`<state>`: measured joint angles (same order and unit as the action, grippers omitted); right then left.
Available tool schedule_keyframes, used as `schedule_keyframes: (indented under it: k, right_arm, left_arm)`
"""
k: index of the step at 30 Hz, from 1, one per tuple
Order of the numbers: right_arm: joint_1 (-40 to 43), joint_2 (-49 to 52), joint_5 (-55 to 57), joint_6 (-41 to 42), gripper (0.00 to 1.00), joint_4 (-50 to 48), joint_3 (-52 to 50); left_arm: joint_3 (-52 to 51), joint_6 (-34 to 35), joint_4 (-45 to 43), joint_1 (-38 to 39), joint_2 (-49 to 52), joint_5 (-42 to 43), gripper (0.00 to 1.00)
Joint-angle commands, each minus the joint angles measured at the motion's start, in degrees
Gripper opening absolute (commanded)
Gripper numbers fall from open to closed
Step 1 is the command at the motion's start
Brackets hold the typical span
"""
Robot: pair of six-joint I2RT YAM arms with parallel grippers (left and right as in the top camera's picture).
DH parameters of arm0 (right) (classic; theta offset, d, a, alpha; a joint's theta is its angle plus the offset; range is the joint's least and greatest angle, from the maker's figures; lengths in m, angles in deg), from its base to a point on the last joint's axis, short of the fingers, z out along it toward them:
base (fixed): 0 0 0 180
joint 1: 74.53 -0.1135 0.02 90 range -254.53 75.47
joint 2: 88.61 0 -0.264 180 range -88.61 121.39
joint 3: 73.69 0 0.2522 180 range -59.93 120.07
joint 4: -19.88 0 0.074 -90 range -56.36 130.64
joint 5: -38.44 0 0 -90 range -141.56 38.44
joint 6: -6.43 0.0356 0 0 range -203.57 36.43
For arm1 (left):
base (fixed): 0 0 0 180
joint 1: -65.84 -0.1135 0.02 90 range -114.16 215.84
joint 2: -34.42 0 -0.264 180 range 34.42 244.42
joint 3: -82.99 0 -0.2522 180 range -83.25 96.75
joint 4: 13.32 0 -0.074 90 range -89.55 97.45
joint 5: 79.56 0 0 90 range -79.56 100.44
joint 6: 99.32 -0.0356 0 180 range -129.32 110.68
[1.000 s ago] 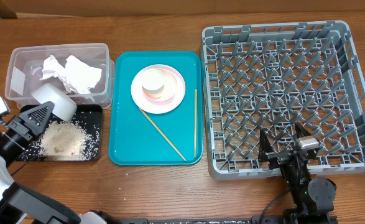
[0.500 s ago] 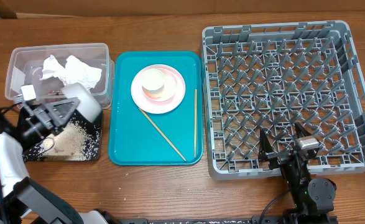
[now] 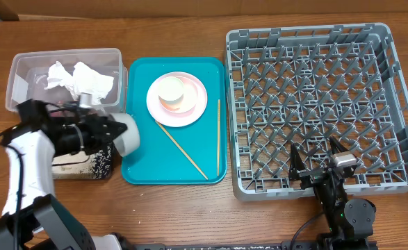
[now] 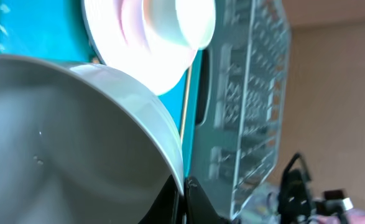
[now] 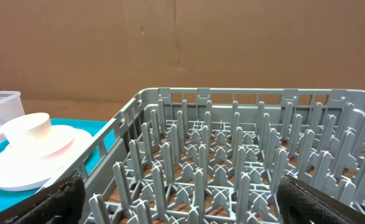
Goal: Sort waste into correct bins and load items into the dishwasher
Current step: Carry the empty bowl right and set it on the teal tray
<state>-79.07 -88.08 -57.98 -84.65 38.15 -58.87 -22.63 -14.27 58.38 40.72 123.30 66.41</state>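
Left tool [image 3: 112, 132] grips the white bowl [image 3: 129, 133] by its rim; right tool [image 3: 316, 162] spreads wide, empty. One plate [image 3: 192, 111], one cup [image 3: 171, 91], two chopsticks [image 3: 183, 147].

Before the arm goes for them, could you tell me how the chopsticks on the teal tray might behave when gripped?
The chopsticks look thin and stiff, so probably light and unbending. Lying flat on the smooth teal tray, they may slide or roll if nudged. They lie apart at different angles, so one grasp likely takes only one.
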Motion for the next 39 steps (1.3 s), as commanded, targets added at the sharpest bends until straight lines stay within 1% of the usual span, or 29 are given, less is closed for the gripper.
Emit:
schedule_keyframes:
  k: [1, 5, 11, 13, 16, 19, 21, 27, 33, 34, 36, 38, 39]
  right_arm:
    - [0.2, -0.4, 0.3, 0.0, 1.00, -0.3, -0.6]
    - [0.2, -0.4, 0.3, 0.0, 1.00, -0.3, -0.6]
    - [0.2, -0.4, 0.3, 0.0, 1.00, -0.3, -0.6]
    - [0.2, -0.4, 0.3, 0.0, 1.00, -0.3, -0.6]
    - [0.2, -0.4, 0.3, 0.0, 1.00, -0.3, -0.6]
    - [0.2, -0.4, 0.3, 0.0, 1.00, -0.3, -0.6]
    - [0.2, -0.4, 0.3, 0.0, 1.00, -0.3, -0.6]
    - [0.2, -0.4, 0.3, 0.0, 1.00, -0.3, -0.6]
    - [0.2, -0.4, 0.3, 0.0, 1.00, -0.3, -0.6]
    - [0.2, -0.4, 0.3, 0.0, 1.00, -0.3, -0.6]
    - [0.2, -0.4, 0.3, 0.0, 1.00, -0.3, -0.6]
    - [0.2, -0.4, 0.3, 0.0, 1.00, -0.3, -0.6]
    - [0.2, -0.4, 0.3, 0.0, 1.00, -0.3, -0.6]
  left_arm:
    - [0.0, 3.0, 0.1, 4.8, -0.9, -8.4, 0.04]
    - [0.0, 6.7, -1.0, 11.5, -0.9, -15.3, 0.04]
    - [0.0, 14.0, -3.9, 22.3, -0.9, -22.6, 0.04]
    - [0.0, 17.2, -4.2, 26.5, -0.9, -27.9, 0.04]
    - [0.0, 21.8, -4.0, 32.9, -0.9, -38.6, 0.04]
    - [0.0, 26.3, -4.0, 37.7, -0.9, -47.7, 0.04]
    - [0.0, 29.2, -4.0, 40.5, -0.9, -52.4, 0.04]
    - [0.0, 32.7, -4.0, 44.4, -0.9, -59.3, 0.04]
    - [-0.1, 32.9, -4.0, 44.4, -0.9, -59.5, 0.04]
    - [-0.1, 32.9, -4.0, 44.4, -0.9, -59.4, 0.05]
    - [-0.1, 32.9, -4.0, 44.4, -0.9, -59.3, 0.13]
    - [-0.1, 32.9, -4.0, 44.4, -0.9, -59.3, 0.27]
    - [-0.1, 32.9, -4.0, 44.4, -0.9, -59.3, 0.30]
